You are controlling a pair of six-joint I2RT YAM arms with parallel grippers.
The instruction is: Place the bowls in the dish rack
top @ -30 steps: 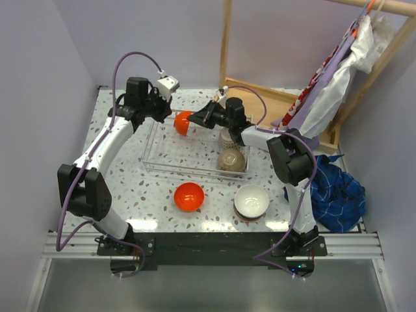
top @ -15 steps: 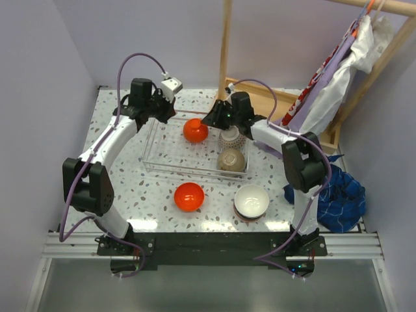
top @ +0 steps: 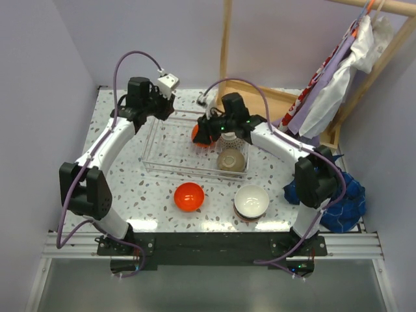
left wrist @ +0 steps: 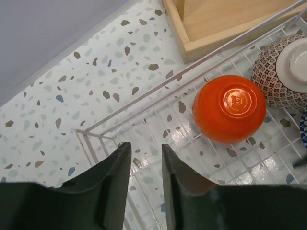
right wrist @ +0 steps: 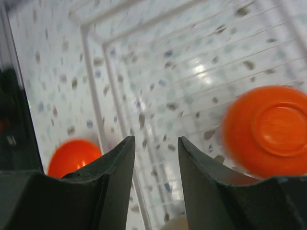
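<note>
Speckled tabletop (left wrist: 57,105), orange bowl (left wrist: 229,108) upturned in dish rack (left wrist: 158,125), left tool (left wrist: 145,146) and right tool (right wrist: 156,140) parted, empty

The silvery wire dish rack (top: 162,154) sits mid-table. Inside it, a plain orange bowl (left wrist: 229,108) lies upside down at 12 o'clock, a patterned bowl (left wrist: 267,72) inverted at 2, and a tan-brown bowl (top: 231,160) at 4. Outside it, a second orange bowl (top: 189,196) stands upright at 6 and a white bowl (top: 251,200) at 5.
</note>
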